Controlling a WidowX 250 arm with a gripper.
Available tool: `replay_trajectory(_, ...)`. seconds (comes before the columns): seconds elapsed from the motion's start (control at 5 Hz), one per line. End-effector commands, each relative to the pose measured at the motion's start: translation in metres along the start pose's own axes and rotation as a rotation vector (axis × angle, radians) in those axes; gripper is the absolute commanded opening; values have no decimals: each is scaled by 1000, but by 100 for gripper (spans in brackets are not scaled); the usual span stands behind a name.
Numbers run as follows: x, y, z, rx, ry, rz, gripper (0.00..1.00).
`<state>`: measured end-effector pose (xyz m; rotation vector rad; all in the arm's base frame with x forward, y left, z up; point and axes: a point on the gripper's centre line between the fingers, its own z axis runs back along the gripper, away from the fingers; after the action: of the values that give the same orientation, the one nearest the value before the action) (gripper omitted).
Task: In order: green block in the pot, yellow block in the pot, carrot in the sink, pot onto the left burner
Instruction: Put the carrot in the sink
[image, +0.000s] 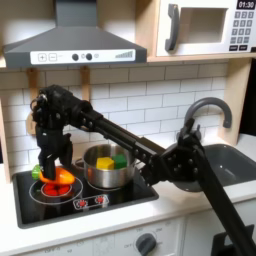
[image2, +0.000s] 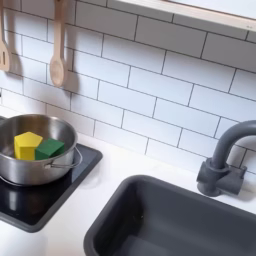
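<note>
With both blocks in the pot, the gripper hangs straight over the carrot on the first exterior view's left burner, seemingly closing on it, while the sink lies far right.

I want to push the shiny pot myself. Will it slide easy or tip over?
The pot looks wide and low, so it probably slides rather than tips. The stovetop looks smooth, which should help. The yellow block and green block inside may shift around.

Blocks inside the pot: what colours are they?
Yellow block and green block, clearest in the second exterior view.
</note>
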<state>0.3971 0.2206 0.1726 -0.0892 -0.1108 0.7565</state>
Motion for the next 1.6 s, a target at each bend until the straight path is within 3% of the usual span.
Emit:
replay_trajectory(0.0, 3, 1, 0, -5, -9, 14, 100)
replay_trajectory(0.6, 6, 0, -10, 5, -6, 24, 100)
replay_trajectory(1.0, 9, -1, -9, 8, -38, 33, 100)
replay_trajectory(1.2, 9, 0, -16, 9, -44, 32, 100)
replay_trajectory(1.4, 7, 2, -33, 21, -22, 32, 100)
